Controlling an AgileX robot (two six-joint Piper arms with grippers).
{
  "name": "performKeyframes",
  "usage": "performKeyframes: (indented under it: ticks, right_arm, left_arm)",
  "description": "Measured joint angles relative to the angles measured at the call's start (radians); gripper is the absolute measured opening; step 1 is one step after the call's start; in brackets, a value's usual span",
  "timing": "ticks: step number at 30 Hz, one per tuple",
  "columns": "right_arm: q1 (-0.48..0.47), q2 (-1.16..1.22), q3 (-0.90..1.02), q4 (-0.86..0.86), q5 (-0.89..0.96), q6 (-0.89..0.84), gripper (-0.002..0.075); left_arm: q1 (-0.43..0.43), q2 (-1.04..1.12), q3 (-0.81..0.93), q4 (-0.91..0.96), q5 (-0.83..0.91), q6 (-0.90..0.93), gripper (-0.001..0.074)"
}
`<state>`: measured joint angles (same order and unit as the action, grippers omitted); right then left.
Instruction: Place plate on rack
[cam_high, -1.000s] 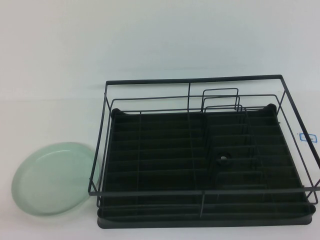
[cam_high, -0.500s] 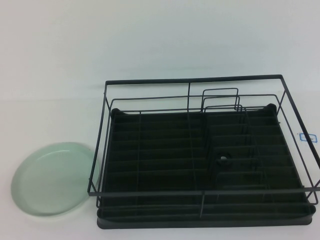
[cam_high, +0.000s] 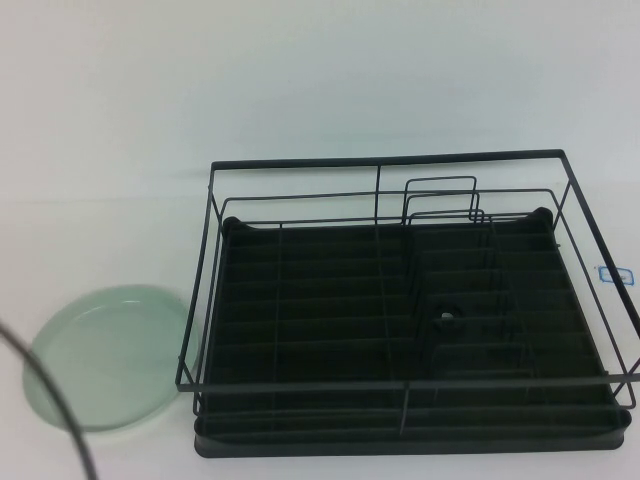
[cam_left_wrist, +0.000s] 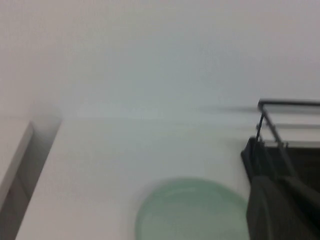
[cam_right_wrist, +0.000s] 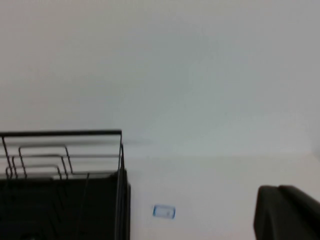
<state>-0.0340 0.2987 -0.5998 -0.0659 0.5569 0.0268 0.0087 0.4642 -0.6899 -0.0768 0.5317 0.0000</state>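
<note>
The pale mint-green plate (cam_high: 105, 357) lies flat on the white table, just left of the black wire rack (cam_high: 390, 160). The rack has nothing in it. In the left wrist view my left gripper (cam_left_wrist: 282, 210) shows as a dark shut shape, above the table and beside the plate (cam_left_wrist: 190, 210), with the rack's corner (cam_left_wrist: 287, 104) behind it. In the right wrist view my right gripper (cam_right_wrist: 287, 212) is shut and holds nothing, off to the side of the rack's far corner (cam_right_wrist: 60, 133). Neither gripper shows in the high view.
A thin dark cable (cam_high: 55, 398) curves across the bottom-left corner of the high view, over the plate's near-left edge. A small blue label (cam_high: 613, 275) is stuck on the table right of the rack. The table's left edge (cam_left_wrist: 20, 150) shows in the left wrist view.
A dark cable has come into the high view at the bottom left, in front of the plate. Plate and rack have not moved.
</note>
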Motion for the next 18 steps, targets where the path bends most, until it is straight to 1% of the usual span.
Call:
performKeyframes:
  ticks: [2,6,8,12,14,18]
  right_arm:
    - [0.009,0.054,-0.059,0.019,0.064,-0.005,0.0018]
    - [0.025,0.165,-0.125,0.066,0.2,-0.057,0.0018]
    - [0.026,0.211,-0.135,0.081,0.263,-0.094,0.0018]
    - [0.026,0.288,-0.135,0.101,0.374,-0.124,0.0018]
    - [0.026,0.314,-0.135,0.105,0.412,-0.127,0.0018]
    - [0.026,0.339,-0.135,0.13,0.467,-0.168,0.0018]
  left_arm:
    - [0.0,0.081,-0.005,0.011,0.031,0.0,0.0001]
    - [0.0,0.24,-0.005,0.011,0.034,0.023,0.0002]
    - [0.0,0.312,-0.005,0.011,0.032,0.071,0.0002]
    - [0.0,0.42,-0.005,0.006,0.047,0.09,0.0012]
    - [0.0,0.483,-0.005,0.006,0.047,0.09,0.0056]
    - [0.047,0.608,-0.005,0.004,0.05,0.11,0.0215]
